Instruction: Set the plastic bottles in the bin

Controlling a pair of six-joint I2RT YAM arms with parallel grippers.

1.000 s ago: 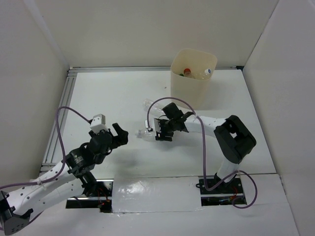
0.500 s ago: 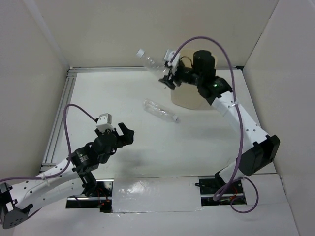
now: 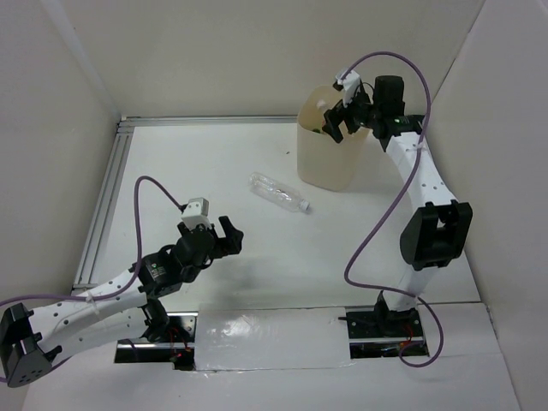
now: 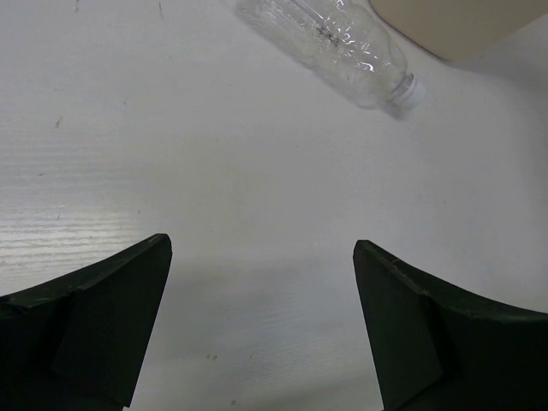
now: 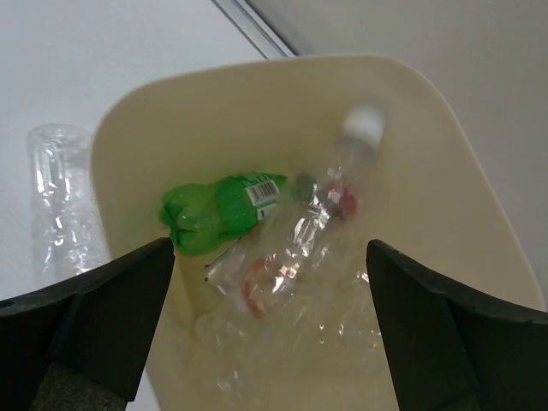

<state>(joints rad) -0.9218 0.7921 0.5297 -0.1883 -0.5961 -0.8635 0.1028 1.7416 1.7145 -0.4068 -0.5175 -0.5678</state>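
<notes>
Bottles mostly lie inside the bin at the far right of the table. You can see a green bottle and several clear ones piled at the bottom, one with a white cap. One clear bottle lies on its side on the table just left of the bin, cap toward the near right. Your right gripper hangs over the bin, fingers apart and empty. Your left gripper sits near-left of the loose bottle, fingers apart, holding nothing.

Glossy clear plastic bottle, matt cream plastic bin.
</notes>
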